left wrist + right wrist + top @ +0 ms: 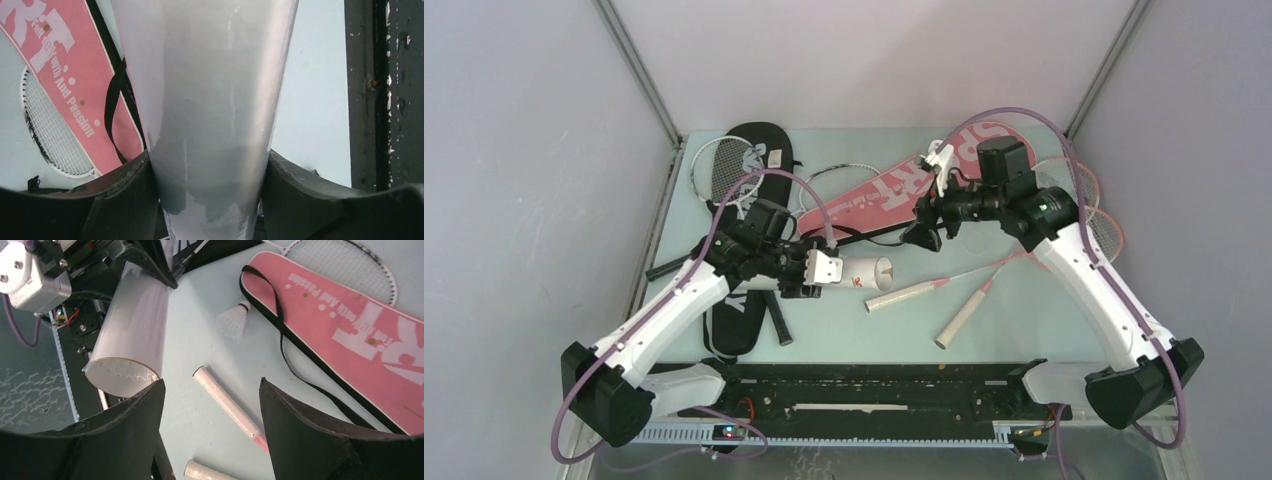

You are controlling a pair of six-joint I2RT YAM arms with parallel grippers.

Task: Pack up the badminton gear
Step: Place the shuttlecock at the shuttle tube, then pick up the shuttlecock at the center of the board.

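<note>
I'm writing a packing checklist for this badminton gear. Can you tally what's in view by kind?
Rackets: 4
Racket covers: 2 (pink cover, black cover)
White tube: 1
Shuttlecocks: 1 in view
Total: 8

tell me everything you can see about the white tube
The tube is a plain white cylinder that looks like glossy card or plastic, with a small red mark on its side. The left gripper grips it near its middle, jaws pressed against both sides. It lies roughly level and points right, its open mouth facing the right gripper. A wavy white edge shows just inside the mouth. It is lifted off the table.
</note>
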